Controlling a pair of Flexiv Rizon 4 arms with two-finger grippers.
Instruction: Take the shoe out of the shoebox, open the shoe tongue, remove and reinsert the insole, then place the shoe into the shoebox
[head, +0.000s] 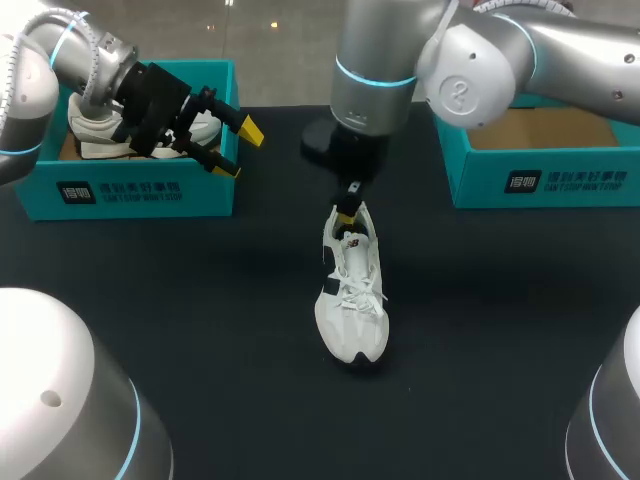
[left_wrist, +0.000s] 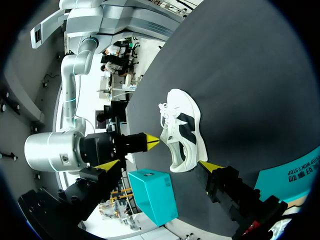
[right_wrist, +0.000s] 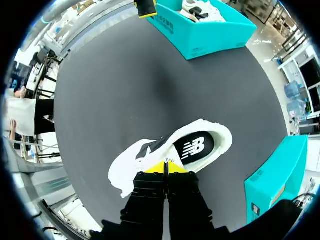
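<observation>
At mid-table: white sneaker upright on black table. Beyond, right gripper pinched shut above its collar, likely readying for tongue and insole work. Farthest, left gripper spread wide, empty, parked clear by left shoebox.

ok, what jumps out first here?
A white shoe alone mid-table, with the right end effector closed above its opening. The left end effector hangs open over the left teal box, which holds another shoe.
</observation>
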